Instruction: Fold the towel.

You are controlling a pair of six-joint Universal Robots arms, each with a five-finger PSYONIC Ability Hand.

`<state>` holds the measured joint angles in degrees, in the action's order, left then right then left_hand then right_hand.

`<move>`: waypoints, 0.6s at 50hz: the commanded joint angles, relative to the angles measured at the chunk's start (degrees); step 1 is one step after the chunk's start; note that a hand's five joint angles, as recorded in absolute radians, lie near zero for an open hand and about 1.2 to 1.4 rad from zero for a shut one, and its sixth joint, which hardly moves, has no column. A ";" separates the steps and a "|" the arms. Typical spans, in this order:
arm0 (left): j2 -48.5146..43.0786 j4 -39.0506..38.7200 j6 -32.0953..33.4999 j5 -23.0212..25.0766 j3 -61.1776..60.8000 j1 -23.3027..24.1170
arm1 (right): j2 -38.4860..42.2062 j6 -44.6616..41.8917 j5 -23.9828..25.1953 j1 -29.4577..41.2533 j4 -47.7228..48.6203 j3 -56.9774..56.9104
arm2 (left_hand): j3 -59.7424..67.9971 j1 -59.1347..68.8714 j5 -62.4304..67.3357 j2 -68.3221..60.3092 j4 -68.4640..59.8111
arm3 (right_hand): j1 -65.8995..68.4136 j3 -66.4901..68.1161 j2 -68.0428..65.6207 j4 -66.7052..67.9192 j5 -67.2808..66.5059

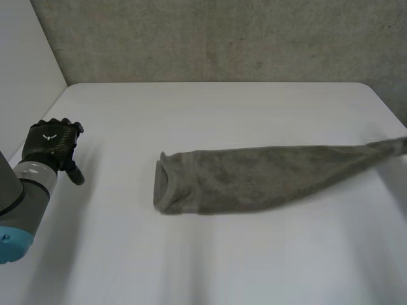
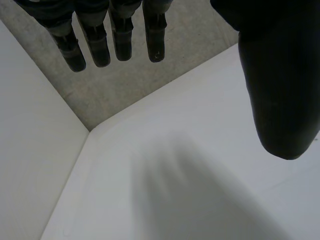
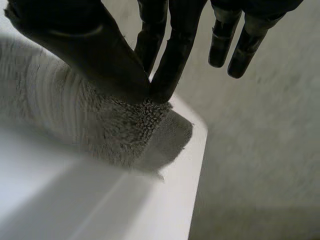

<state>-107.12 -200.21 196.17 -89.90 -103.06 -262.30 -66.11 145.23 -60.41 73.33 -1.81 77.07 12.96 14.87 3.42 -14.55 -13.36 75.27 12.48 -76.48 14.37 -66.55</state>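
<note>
At the lower left of the head view the left arm (image 1: 22,190) is raised over the table (image 1: 210,267). The left hand (image 1: 51,143) is held well apart from the cloth, fingers straight and nothing grasped, probably kept free for a later fold. Across the middle of the frame the towel (image 1: 254,178) is laid lengthwise on the table. It is bunched into a narrow band, open-ended at centre left and tapering to the right edge, and the taper suggests it is stretched from that end. There the right hand (image 3: 100,55) is clamped on the towel's tip, which is pinched between thumb and fingers near the table's corner. A grey wall (image 1: 222,38) is seen beyond.
</note>
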 commanded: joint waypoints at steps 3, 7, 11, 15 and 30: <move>0.15 -0.01 0.00 -0.01 -0.12 0.30 | -1.04 7.61 -5.94 22.47 -2.59 -12.20 | -2.96 -3.99 -2.54 3.66 3.36 | 4.73 -2.48 -3.52 -4.37 -3.45; 0.06 -0.01 0.00 -0.10 -0.12 0.30 | 4.40 6.65 -11.55 37.45 -2.68 -16.06 | -2.96 -3.99 -2.54 3.66 3.36 | 4.73 -2.48 -3.52 -4.37 -3.45; 0.07 0.08 0.00 -0.10 -0.21 0.39 | 8.37 5.50 -13.41 46.11 -2.15 -17.39 | -2.96 -3.99 -2.54 3.66 3.36 | 4.73 -2.48 -3.52 -4.37 -3.45; 0.06 0.08 0.00 -0.10 -0.21 0.65 | 16.52 3.58 -14.29 55.93 -2.06 -19.93 | -2.96 -3.99 -2.54 3.66 3.36 | 4.73 -2.48 -3.52 -4.37 -3.45; -0.64 -0.01 0.26 -0.18 2.86 4.51 | 24.01 2.78 -14.91 62.64 -1.09 -19.06 | -2.96 -3.98 -2.54 3.66 3.36 | -65.27 -2.48 66.48 -4.37 66.55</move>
<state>-107.28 -200.16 196.32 -90.01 -102.26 -259.68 -39.93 147.35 -75.51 136.80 -2.92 56.00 12.96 14.87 3.42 -14.51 -13.36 35.27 12.48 -35.94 14.37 -23.45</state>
